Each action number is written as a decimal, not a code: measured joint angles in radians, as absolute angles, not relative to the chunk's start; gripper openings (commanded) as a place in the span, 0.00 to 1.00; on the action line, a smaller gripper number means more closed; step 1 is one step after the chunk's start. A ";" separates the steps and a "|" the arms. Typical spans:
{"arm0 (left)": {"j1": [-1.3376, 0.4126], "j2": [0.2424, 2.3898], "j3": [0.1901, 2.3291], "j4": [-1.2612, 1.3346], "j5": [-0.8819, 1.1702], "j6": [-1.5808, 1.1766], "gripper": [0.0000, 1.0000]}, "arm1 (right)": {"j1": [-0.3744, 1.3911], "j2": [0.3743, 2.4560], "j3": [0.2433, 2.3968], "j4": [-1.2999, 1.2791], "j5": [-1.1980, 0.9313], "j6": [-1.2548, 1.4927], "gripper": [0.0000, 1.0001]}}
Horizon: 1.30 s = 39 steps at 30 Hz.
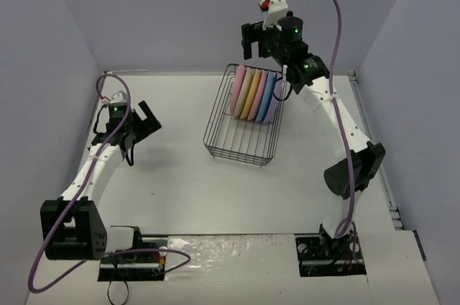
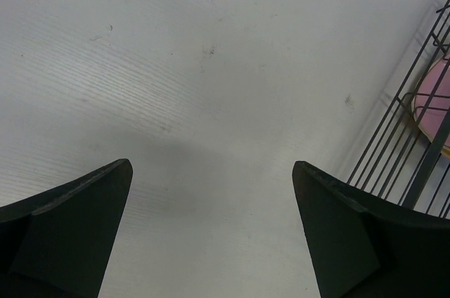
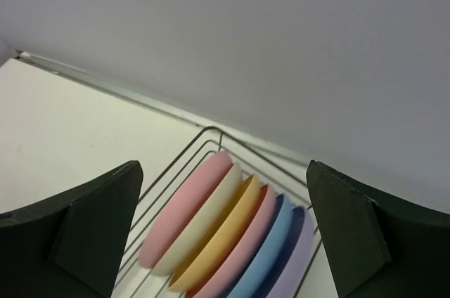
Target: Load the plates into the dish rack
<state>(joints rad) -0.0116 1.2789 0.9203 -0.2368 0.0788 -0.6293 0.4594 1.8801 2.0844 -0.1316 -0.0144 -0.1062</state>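
The black wire dish rack [image 1: 237, 143] stands at the table's middle back. Several plates [image 1: 253, 94] stand on edge in its far end: pink, cream, yellow-orange, pink, blue, lavender from left to right. In the right wrist view the same row of plates [image 3: 232, 238] sits below and between my fingers. My right gripper [image 1: 251, 40] is open and empty, raised above the rack's far end. My left gripper [image 1: 144, 121] is open and empty, low over the bare table left of the rack. The left wrist view shows the rack's wires [image 2: 411, 150] and a pink plate [image 2: 430, 100] at right.
The table is enclosed by grey walls at the back [image 1: 215, 10] and both sides. The rack's near half [image 1: 241, 148] holds no plates. A purple cable [image 1: 338, 46] loops over the right arm.
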 measured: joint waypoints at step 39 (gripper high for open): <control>-0.012 1.298 0.926 -0.227 0.156 -0.553 0.97 | 0.650 2.349 2.367 -0.419 0.524 0.334 0.52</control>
<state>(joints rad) -0.0116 1.2976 0.9257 -0.2271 0.1562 -0.5526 0.6498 2.3494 2.3674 -0.4186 0.5241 0.3338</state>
